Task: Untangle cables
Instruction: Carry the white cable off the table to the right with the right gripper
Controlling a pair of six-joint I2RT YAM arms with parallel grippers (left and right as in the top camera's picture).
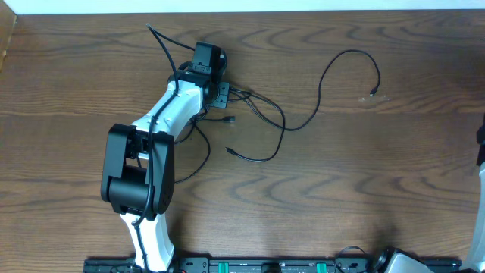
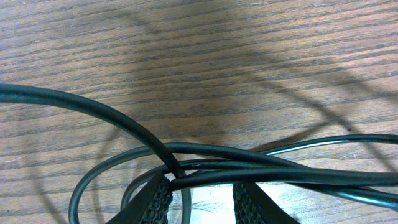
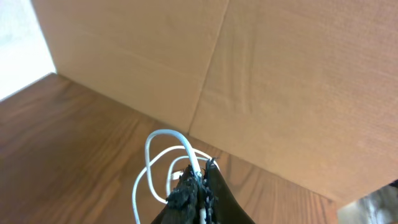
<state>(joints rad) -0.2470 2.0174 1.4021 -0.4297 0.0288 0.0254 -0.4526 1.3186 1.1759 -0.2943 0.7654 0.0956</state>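
Note:
Several thin black cables (image 1: 258,114) lie knotted together on the wooden table at upper centre, and one strand loops right to a small plug (image 1: 373,92). My left gripper (image 1: 222,95) sits at the left edge of that tangle. In the left wrist view its jaws (image 2: 202,186) stand apart. Black cables (image 2: 273,174) cross over both fingertips and one thin strand runs down through the gap beside the left finger; nothing is pinched. My right gripper (image 3: 202,171) is shut on the white cable (image 3: 155,155), which loops out above the fingertips, held off the table.
A cardboard wall (image 3: 280,81) stands close behind the right gripper. The right arm (image 1: 480,152) shows only at the table's far right edge. A black rail (image 1: 265,265) runs along the front edge.

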